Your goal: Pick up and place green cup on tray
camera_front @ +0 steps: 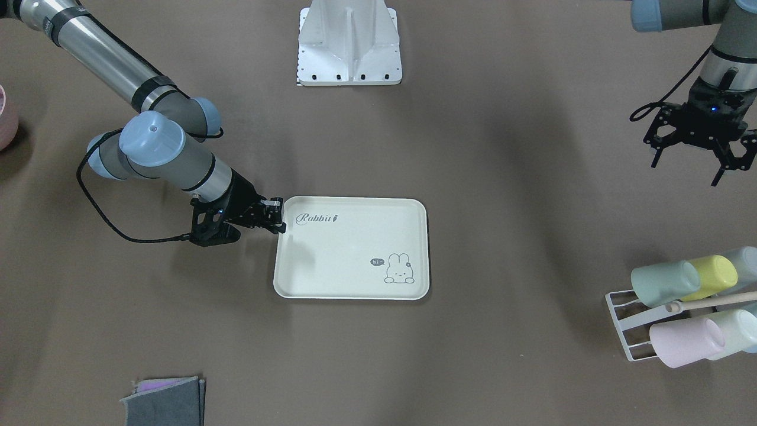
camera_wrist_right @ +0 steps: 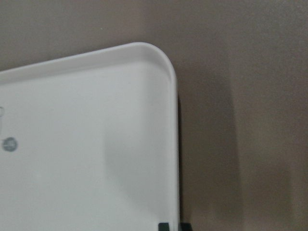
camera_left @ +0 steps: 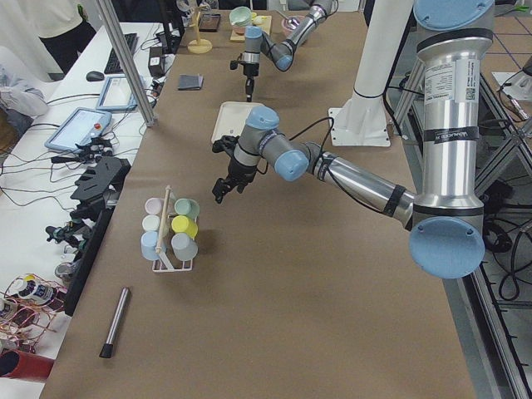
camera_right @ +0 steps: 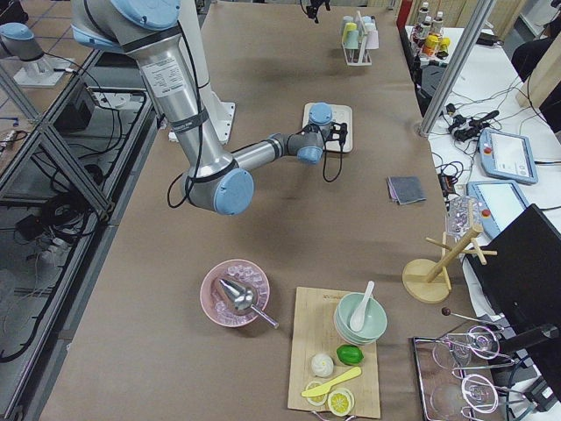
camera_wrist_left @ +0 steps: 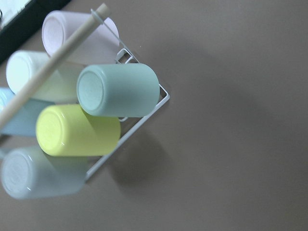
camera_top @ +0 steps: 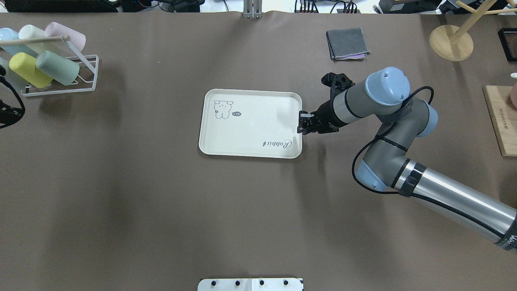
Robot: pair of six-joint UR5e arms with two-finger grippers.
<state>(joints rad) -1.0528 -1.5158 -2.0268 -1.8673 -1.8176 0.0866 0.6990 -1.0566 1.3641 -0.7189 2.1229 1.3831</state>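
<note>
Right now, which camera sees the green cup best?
The left wrist camera. The green cup is big and close, lying on its side on the rack beside the yellow cup, base toward us. Overhead and front views show it small at the edge; the side views tiny; the right wrist view not at all.

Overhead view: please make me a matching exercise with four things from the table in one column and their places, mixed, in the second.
Things:
1. green cup
2. tray
3. right gripper
4. grey cloth

Places:
A. at the tray's short edge
B. lying in the wire rack, beside the yellow cup
C. folded, near the far edge of the table
D. in the table's middle, nothing on it

Pairs: 1-B, 2-D, 3-A, 4-C
</note>
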